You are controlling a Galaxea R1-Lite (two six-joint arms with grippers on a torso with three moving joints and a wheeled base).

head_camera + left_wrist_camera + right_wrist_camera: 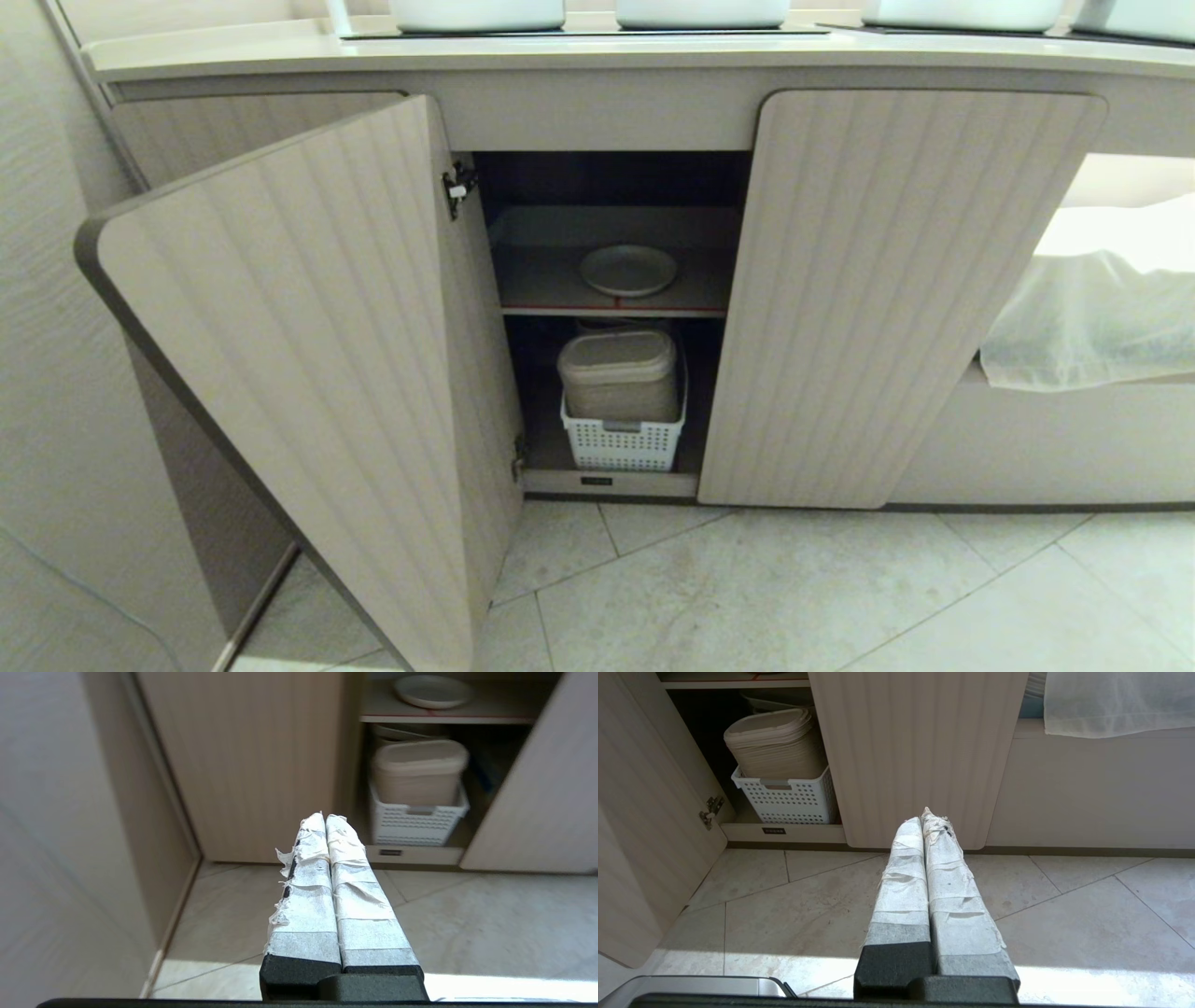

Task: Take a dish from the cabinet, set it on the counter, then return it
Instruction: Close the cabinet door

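Pale stone floor tiles [794,597] are laid before the low cabinet [896,299] with beige, vertically fluted doors, under the smooth cream-white counter [597,56]. One left-hand door [308,373] is swung wide open, while the next door is shut. A small dark label [596,482] is fixed on the cabinet's base strip, but its writing cannot be read. The round, shallow, off-white dish [628,270] is seen lying flat on the red-edged inner shelf [616,308]. Beneath that shelf, a beige lidded plastic container [619,373] is set inside a white perforated basket [621,446]. A sheer white cloth [1092,317] is draped over a ledge at the right. White vessels [700,11] are lined along the counter top. The left gripper [325,817], with tape-wrapped fingers [306,896], is pressed fully together and empty, held above the floor and pointed towards the open compartment, well apart from the dish. The right gripper [927,814] is likewise clenched on nothing, aimed at the shut door.
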